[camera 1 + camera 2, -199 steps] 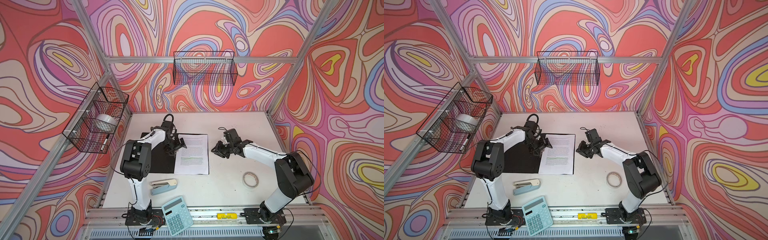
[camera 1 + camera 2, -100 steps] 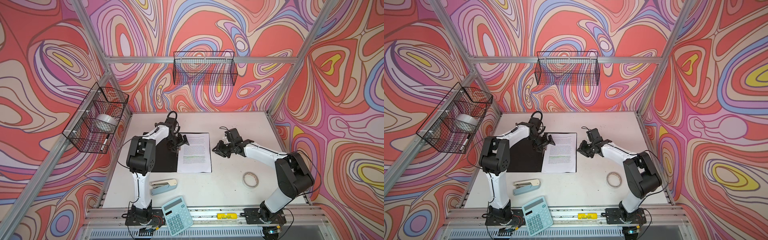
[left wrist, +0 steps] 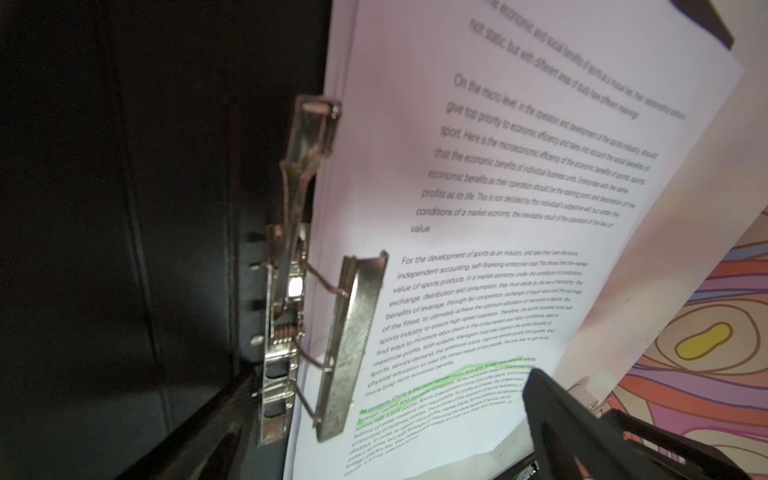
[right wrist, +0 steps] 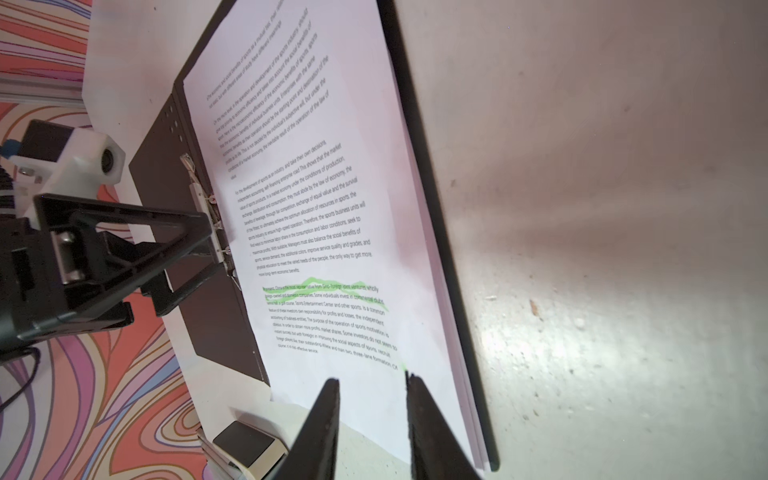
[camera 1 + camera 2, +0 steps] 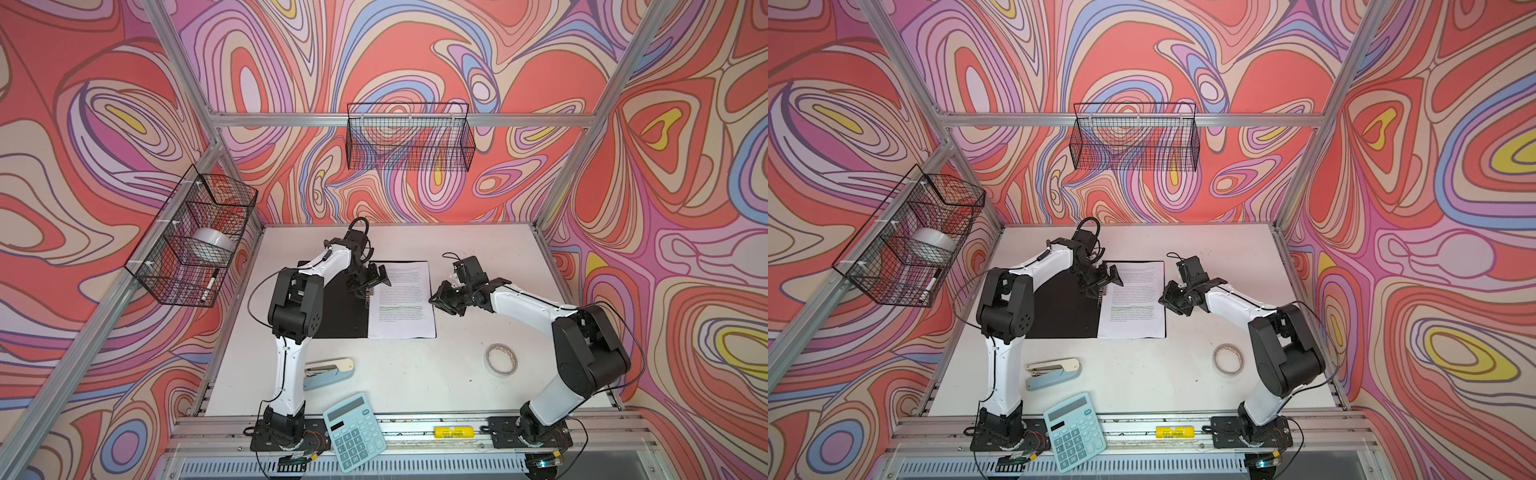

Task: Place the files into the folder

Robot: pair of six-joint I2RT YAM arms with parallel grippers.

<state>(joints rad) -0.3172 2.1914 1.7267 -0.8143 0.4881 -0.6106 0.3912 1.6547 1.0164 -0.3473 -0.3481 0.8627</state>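
Observation:
The folder (image 5: 338, 311) (image 5: 1065, 311) lies open on the white table, black inside up. The files (image 5: 403, 299) (image 5: 1136, 299), white printed sheets with a green-marked line, rest on its right half. My left gripper (image 5: 372, 282) (image 5: 1102, 282) hovers open over the metal spine clip (image 3: 286, 291). The clip's bar (image 3: 353, 345) lies over the sheets' margin (image 3: 498, 208); whether it presses on them I cannot tell. My right gripper (image 5: 440, 297) (image 4: 372, 378) sits at the files' right edge (image 4: 332, 208), jaws narrowly open with nothing between them.
A blue-grey stapler (image 5: 328, 372) and a teal calculator (image 5: 353, 432) lie near the front left. A tape roll (image 5: 501, 359) sits at the front right. Wire baskets hang on the back wall (image 5: 409, 141) and the left wall (image 5: 195, 241).
The folder with the files on it has slid a little to the right, toward the right gripper. The left gripper and elbow moved right with it. The right arm stayed put.

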